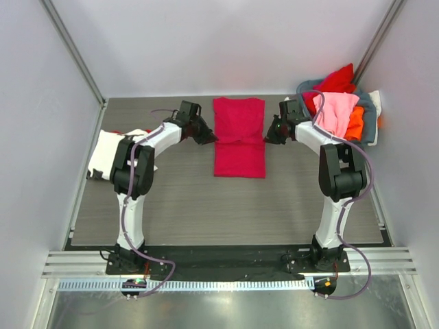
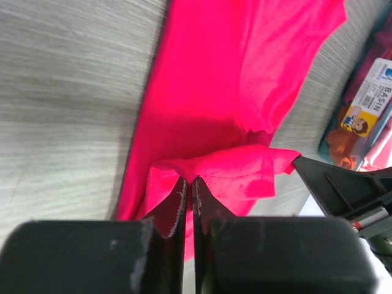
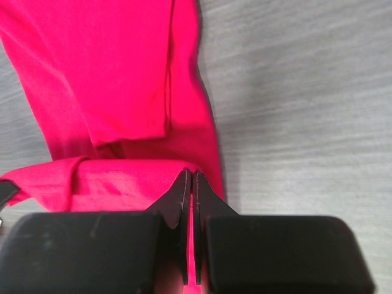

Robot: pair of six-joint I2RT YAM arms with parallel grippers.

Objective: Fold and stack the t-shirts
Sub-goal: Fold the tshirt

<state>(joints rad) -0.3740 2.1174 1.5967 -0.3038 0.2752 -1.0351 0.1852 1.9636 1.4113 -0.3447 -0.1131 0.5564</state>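
A crimson-magenta cloth t-shirt (image 1: 239, 137) is laid flat at the middle of the grey wood-grain worktop (image 1: 171, 205), its long axis running from 12 to 6 o'clock. A crosswise crease is seen about halfway along it.

The left hand (image 1: 208, 138) is placed at the shirt's 9 o'clock edge and the right hand (image 1: 269, 136) at its 3 o'clock edge, level with that crease. In the left wrist view the left hand (image 2: 188, 184) is seen with its fingers pressed nearly together, and a raised fold of the shirt (image 2: 233, 92) is pinched at their tips. In the right wrist view the right hand (image 3: 190, 179) is likewise clamped on a lifted edge of the shirt (image 3: 104, 73).

A white cloth t-shirt with black markings (image 1: 103, 154) is spread at the worktop's 9 o'clock edge, partly hidden by the left arm. At the 1 o'clock corner a grey-blue soft basket (image 1: 371, 113) is set, and a red cloth t-shirt (image 1: 337, 81), a pink cloth t-shirt (image 1: 335, 110) and an orange cloth t-shirt (image 1: 354, 123) are heaped in it.
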